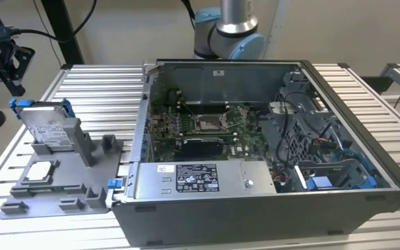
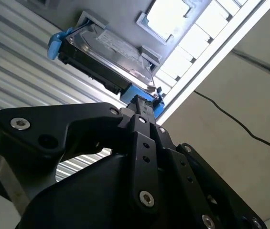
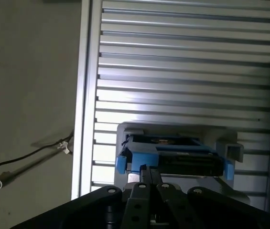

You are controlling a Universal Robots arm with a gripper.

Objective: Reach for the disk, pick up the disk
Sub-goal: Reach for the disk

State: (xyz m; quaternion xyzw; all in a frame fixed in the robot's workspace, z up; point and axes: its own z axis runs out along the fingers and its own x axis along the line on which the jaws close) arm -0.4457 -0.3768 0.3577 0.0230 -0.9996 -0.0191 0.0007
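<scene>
While claw point(image 2: 137, 101) sits pressed together, pinching nothing, tips point at disk point(image 2: 108, 55); contact not discernible. Disk: silver-grey slab, white label, blue frame on edges, leaning on edge in grey holder point(image 1: 47, 190) on bench point(image 1: 102, 88), nine o'clock of open computer case point(image 1: 255, 213) in exterior view. Count: one claw, one disk, one holder, one case.

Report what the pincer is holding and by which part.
Nothing is held: the pincer hangs clear of the disk, near its blue-framed top edge.
</scene>
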